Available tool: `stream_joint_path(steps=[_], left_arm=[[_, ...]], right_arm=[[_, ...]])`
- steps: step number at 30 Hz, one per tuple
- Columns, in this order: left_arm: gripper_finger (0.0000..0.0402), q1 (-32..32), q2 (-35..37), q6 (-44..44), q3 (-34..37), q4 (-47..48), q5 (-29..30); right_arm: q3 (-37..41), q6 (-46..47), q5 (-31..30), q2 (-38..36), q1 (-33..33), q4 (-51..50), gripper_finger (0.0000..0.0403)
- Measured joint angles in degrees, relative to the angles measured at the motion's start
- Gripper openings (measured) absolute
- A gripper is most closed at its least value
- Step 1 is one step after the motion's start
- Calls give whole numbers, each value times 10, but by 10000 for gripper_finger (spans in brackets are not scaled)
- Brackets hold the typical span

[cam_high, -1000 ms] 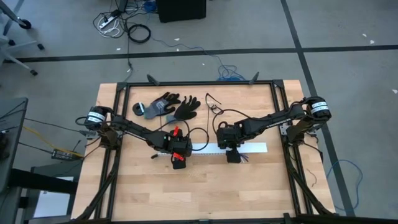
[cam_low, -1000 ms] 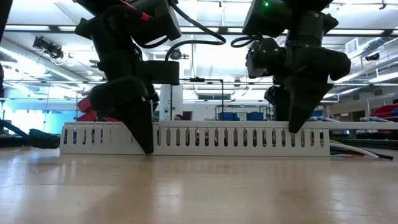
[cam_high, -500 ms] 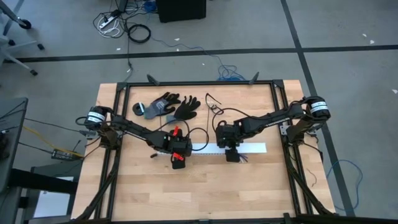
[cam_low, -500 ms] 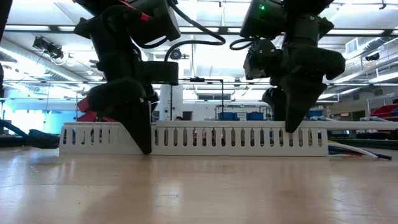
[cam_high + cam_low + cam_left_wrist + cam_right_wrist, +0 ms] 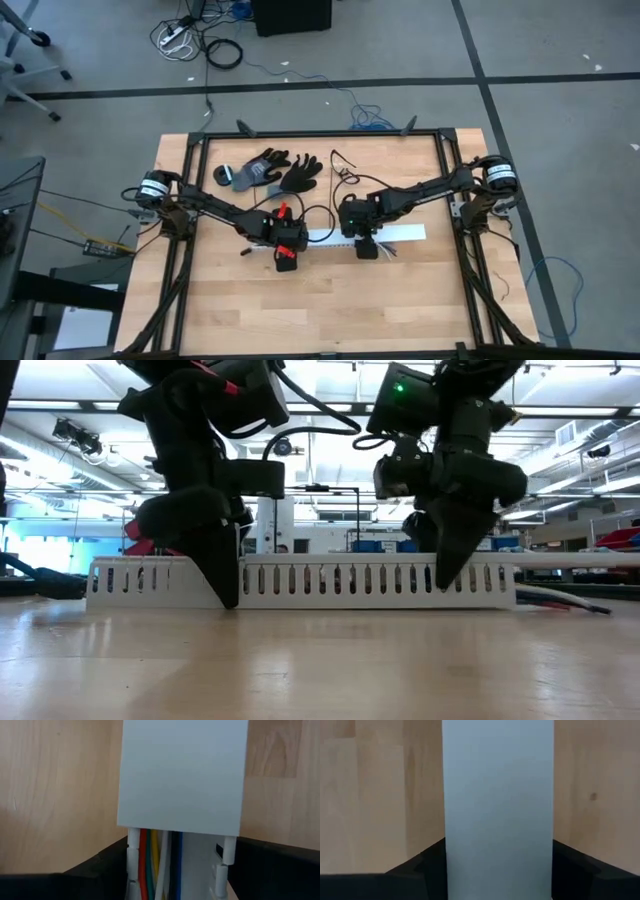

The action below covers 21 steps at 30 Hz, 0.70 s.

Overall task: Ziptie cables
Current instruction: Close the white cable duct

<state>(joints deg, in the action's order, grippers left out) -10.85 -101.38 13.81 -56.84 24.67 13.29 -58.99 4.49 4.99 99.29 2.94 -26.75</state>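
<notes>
While both grippers straddle the white duct [image 5: 300, 581] at mid-table, the fitting of its cover is under way. The left gripper [image 5: 287, 256] has one finger [image 5: 222, 565] on the duct's near wall, fingers held about as wide as the duct; the cables [image 5: 155, 865] lie inside it, under a flat cover [image 5: 183, 775]. The right gripper [image 5: 366, 246] spans the covered duct likewise, and loose cable ends trail from the duct's right end. No ziptie shows anywhere. Beyond the duct lie gloves [image 5: 270, 172].
</notes>
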Motion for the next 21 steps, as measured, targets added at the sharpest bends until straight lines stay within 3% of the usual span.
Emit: stream_joint_path(steps=[11, 17, 21], left_arm=[[253, 4, -1, 15, -2, -13, 1], [253, 5, 1, 40, -3, 24, 6], [253, 5, 2, 62, -3, 52, 6]], right_arm=[[-69, -2, -15, -2, 12, -1, 274], [-123, 11, -137, -8, 15, -157, 271], [-126, 49, -184, -34, 14, -248, 255]])
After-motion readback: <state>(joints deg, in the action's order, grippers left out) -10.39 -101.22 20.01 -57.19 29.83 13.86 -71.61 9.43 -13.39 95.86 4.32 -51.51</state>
